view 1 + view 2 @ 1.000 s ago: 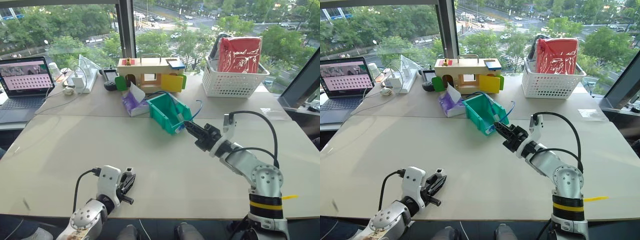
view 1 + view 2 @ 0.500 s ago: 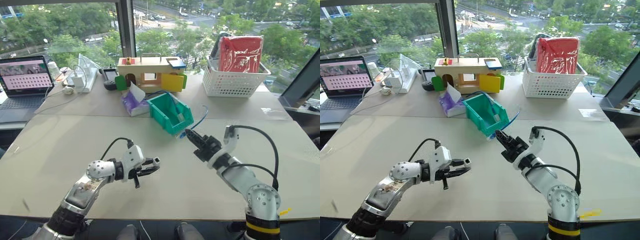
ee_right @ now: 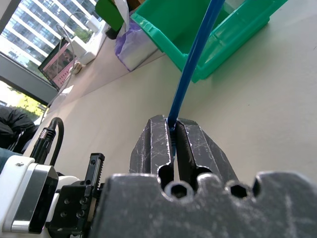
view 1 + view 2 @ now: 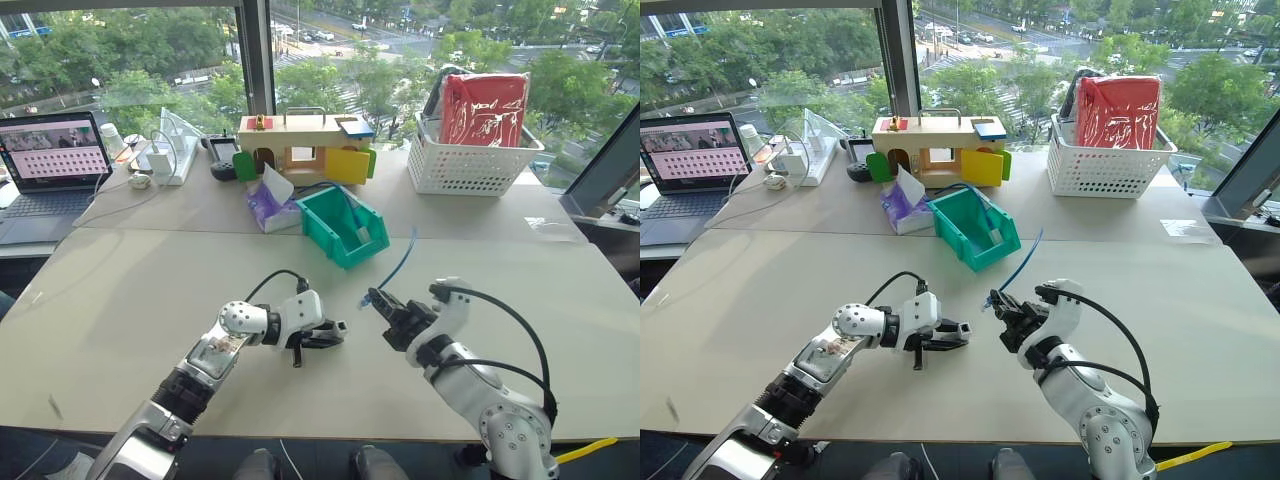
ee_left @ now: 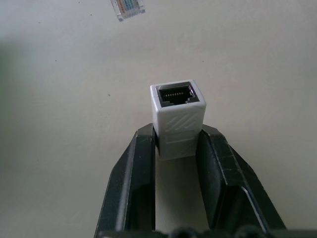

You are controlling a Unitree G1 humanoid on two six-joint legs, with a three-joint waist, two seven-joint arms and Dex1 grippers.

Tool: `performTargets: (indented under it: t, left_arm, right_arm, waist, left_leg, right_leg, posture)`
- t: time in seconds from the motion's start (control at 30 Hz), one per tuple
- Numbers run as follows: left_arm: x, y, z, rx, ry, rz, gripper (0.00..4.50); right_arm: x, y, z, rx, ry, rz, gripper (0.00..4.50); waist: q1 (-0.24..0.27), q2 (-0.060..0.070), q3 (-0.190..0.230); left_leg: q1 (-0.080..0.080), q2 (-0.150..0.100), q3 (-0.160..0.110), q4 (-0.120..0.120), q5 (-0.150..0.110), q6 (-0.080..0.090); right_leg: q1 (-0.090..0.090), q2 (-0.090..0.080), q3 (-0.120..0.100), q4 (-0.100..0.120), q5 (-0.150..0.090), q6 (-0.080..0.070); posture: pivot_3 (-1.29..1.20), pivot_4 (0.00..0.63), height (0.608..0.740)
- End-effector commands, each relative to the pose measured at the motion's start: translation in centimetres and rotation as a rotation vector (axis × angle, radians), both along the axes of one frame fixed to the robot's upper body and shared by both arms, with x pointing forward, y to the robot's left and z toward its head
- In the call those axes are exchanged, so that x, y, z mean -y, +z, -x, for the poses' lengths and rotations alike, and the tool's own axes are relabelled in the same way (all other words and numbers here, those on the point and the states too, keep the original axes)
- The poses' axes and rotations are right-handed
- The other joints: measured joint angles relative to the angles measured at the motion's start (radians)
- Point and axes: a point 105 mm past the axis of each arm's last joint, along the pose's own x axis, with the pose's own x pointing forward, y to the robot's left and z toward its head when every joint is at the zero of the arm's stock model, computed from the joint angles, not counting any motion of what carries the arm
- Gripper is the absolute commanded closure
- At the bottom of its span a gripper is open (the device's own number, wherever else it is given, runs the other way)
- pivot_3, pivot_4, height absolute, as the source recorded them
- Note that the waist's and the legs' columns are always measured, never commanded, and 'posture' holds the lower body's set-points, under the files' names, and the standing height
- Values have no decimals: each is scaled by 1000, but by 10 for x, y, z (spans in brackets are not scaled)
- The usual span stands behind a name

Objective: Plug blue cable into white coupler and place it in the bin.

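White plastic marks the centre of the action: the white coupler point(image 5: 177, 119) is clamped between the 2 black fingers of the left gripper point(image 4: 335, 331), its dark socket face turned toward the right, above the near middle of the table point(image 4: 120, 300). In the left wrist view the socket's contact pins show, and the clear plug point(image 5: 127, 8) of the cable hangs a little way beyond it, apart from the socket.

Just right of that, the right gripper point(image 4: 378, 304) faces the left one across a small gap. Its fingers point(image 3: 193, 144) are clenched tight on the blue cable point(image 4: 402, 258), gripping it close to the plug end, with the plug poking out toward the coupler. From the fingers the cable rises and runs away toward the far side of the table, its other end just right of the bin point(image 4: 343, 226).

At the far left of the table sits an open laptop point(image 4: 47, 160), with a white power strip point(image 4: 168, 158) and some white adapters beside it. Further right, a wooden toy house point(image 4: 302, 148) stands along the far edge, and a purple tissue pack point(image 4: 266, 203) lies in front of it, touching the left side of the teal-green bin. The bin sits at the table's middle, its open front angled toward the near right. At the far right a white lattice basket point(image 4: 470, 165) holds a red packet point(image 4: 482, 108).
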Motion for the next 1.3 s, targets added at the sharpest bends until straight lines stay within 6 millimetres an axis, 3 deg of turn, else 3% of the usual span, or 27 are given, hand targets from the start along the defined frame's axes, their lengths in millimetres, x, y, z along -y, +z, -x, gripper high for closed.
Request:
performTargets:
  t: [0.03,0.07,0.1,0.33,0.67,0.97,1.07,1.17,1.3]
  left_arm:
    - [-2,-14,6,-29,-16,-16,3279]
    - [-3,-15,7,-39,-13,-12,2778]
    - [-4,-16,8,-52,-8,-8,2639]
    - [-8,-18,15,-118,34,28,156]
    - [3,-15,20,-250,284,101,156]
    - [6,-13,18,-241,375,96,156]
    - [6,-15,21,-245,373,94,875]
    - [5,-16,19,-229,371,72,1967]
    - [17,1,13,-287,393,68,3614]
  right_arm:
    - [9,20,0,86,-31,1,4500]
    - [10,21,0,87,-32,4,4500]
    - [10,21,0,88,-33,6,4500]
    - [12,22,0,87,-29,14,4500]
    - [13,23,-1,88,-26,20,4500]
    - [10,24,-2,84,-12,27,4500]
    - [9,21,0,64,3,39,4500]
    - [-1,10,4,2,52,74,4500]
    - [-17,1,12,-44,126,115,4500]
  waist:
    - [-1,0,0]
    - [-1,0,0]
    - [-1,0,0]
    - [-5,0,0]
    - [-2,-1,-1]
    - [-3,0,-1]
    - [-4,0,-1]
    - [-4,0,-1]
    - [-1,-1,-1]
  left_leg:
    - [0,0,0,0,0,0]
    - [0,0,0,0,0,0]
    - [0,0,0,0,0,0]
    - [0,0,-1,0,0,0]
    - [2,0,-1,0,0,0]
    - [10,0,-2,0,0,0]
    - [10,0,-2,0,0,0]
    - [10,0,-3,0,0,0]
    - [9,0,-3,0,0,0]
  right_leg:
    - [0,0,0,0,0,0]
    - [0,0,0,0,0,0]
    - [0,0,0,0,0,0]
    - [0,0,0,0,0,0]
    - [2,0,0,0,0,1]
    - [10,0,0,0,-4,6]
    - [11,0,0,0,-4,5]
    - [11,0,-1,0,-3,4]
    - [11,-1,-1,0,-2,2]
  posture:
    - [0,150,737]
    - [0,150,737]
    - [0,150,737]
    - [0,150,737]
    - [0,150,737]
    - [0,150,737]
    - [0,150,737]
    - [0,150,737]
    - [0,150,737]
